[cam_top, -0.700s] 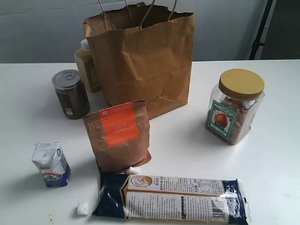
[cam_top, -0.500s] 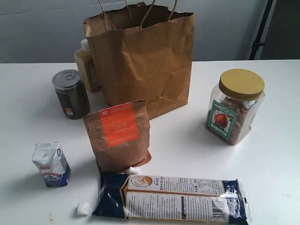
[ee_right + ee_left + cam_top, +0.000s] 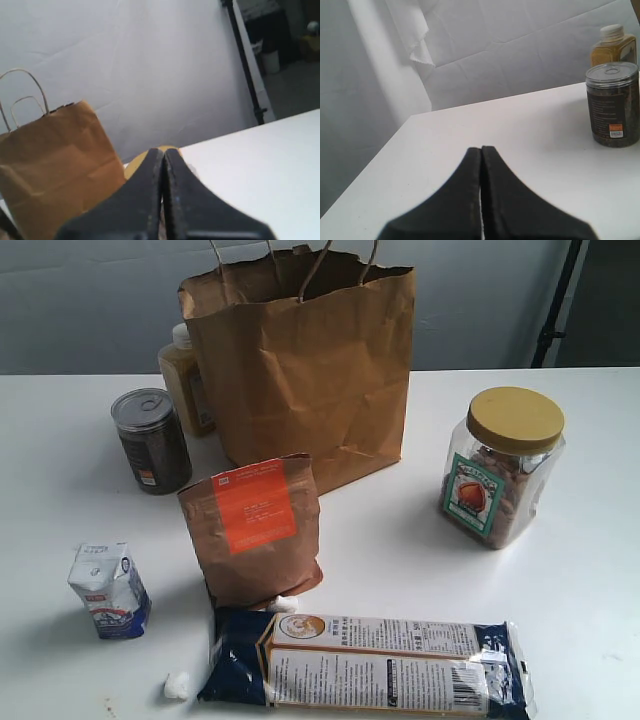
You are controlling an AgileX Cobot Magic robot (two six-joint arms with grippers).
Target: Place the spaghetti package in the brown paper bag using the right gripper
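Your black right gripper (image 3: 163, 152) has its two fingers pressed flat together with nothing between them, and the black left gripper (image 3: 481, 149) is closed and empty in the same way. Neither arm shows in the exterior view.

Past the right fingertips you see the clear plastic jar with a yellow lid (image 3: 136, 164) and the tall crinkled brown paper bag (image 3: 50, 155). The long flat plastic spaghetti package (image 3: 365, 660), with navy ends and a cream middle, is not in that wrist view, so you will probably have to turn the tool down and back toward it.

The package lies flat at the near edge of the exterior view, well apart from the bag. Its long axis runs across, with the barcode end on the right arm's side. The upright brown pouch with an orange label (image 3: 252, 530) stands between the package and the bag, so you will likely need to carry high.

The white table (image 3: 400, 540) is smooth, with a pale wall behind it and a black stand pole (image 3: 558, 300) at the right
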